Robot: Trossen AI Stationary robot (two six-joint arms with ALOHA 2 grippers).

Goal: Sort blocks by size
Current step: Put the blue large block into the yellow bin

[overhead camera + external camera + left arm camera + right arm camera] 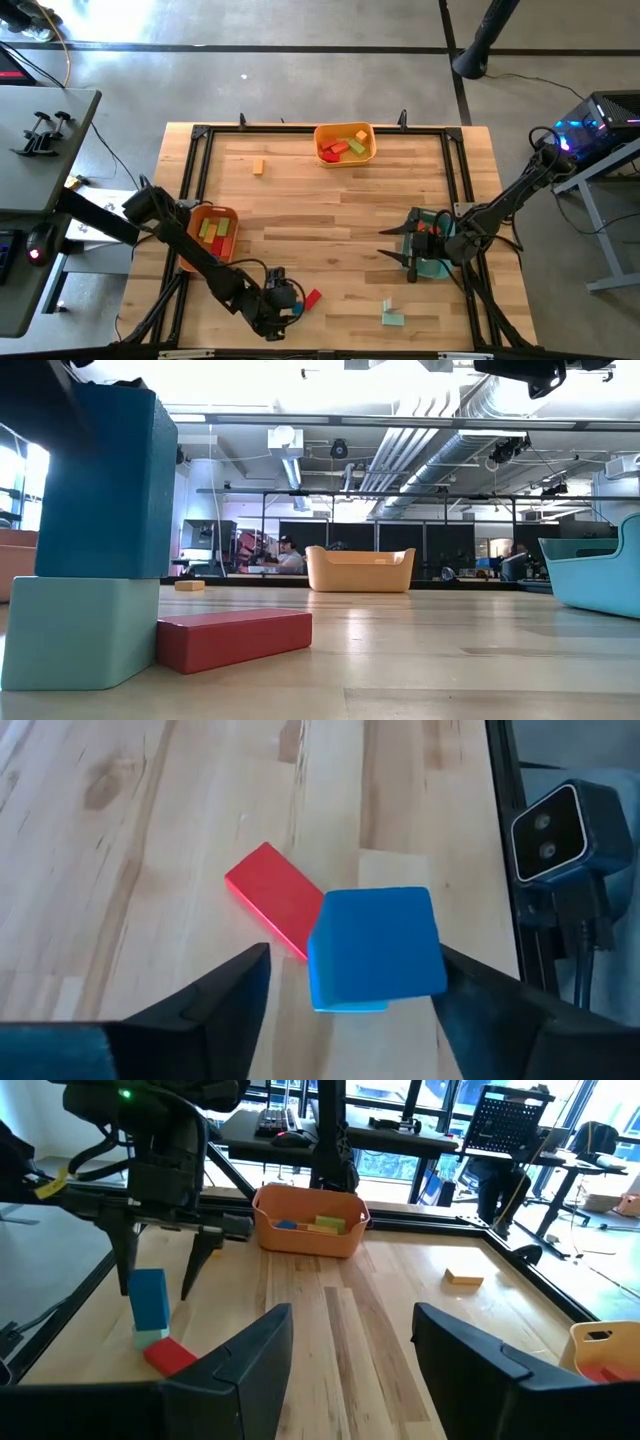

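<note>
bench [330, 230]: pale planked wood, smooth, faint sheen | red block [275, 898]: matt painted finish | blue block [378, 942]: matt, smooth | yellow tray [360, 570]: smooth plastic | frame [196, 170]: black metal

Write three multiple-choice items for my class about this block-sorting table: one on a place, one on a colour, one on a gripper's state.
1. Where does the blue block stand?
A. in a tray
B. on a teal block
C. on the red block

2. What colour is the tray under the right gripper?
A. teal
B. yellow
C. orange

3. How is the left gripper?
A. shut on the red block
B. open around the blue block
C. out of sight

Answers:
1 B, the low view shows it stacked on teal.
2 A, the high view shows teal.
3 B, a gap shows beside one finger.
</note>
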